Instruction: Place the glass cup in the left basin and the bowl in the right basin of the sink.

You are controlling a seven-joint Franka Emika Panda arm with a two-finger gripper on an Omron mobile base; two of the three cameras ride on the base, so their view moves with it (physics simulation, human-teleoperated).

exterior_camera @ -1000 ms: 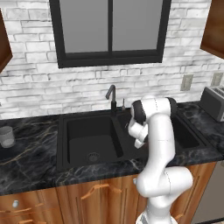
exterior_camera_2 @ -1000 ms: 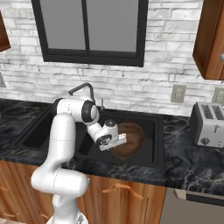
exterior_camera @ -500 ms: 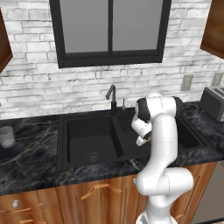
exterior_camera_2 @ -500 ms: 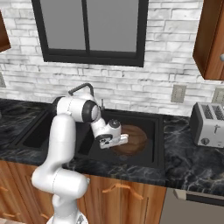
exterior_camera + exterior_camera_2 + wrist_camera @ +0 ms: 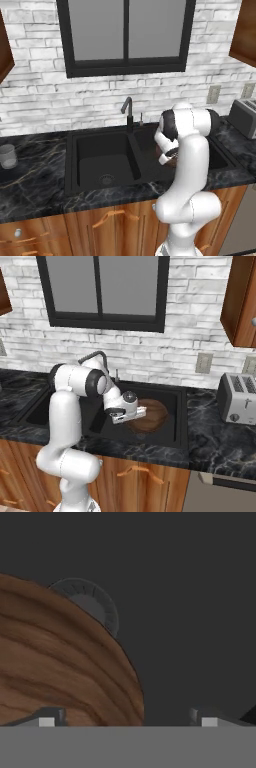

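The brown wooden bowl (image 5: 151, 416) lies in the right basin (image 5: 173, 398) of the black sink, partly over the round drain (image 5: 96, 605). My gripper (image 5: 131, 417) hangs low over the bowl's left edge, jaws open wide. In the hand view the bowl (image 5: 55, 662) reaches in between the spread fingertips of the gripper (image 5: 127, 721), and neither tip presses on it. The left basin (image 5: 102, 160) has nothing in it. The small glass cup (image 5: 7, 156) stands upright on the dark counter, far left of the sink.
A black curved faucet (image 5: 128, 107) rises behind the sink's divider. A silver toaster (image 5: 240, 398) stands on the counter right of the sink. White brick wall and a dark window lie behind. Wooden cabinets hang at both upper corners.
The jaws are wide open over the bowl, which still rests in the right basin. The hand has barely shifted.
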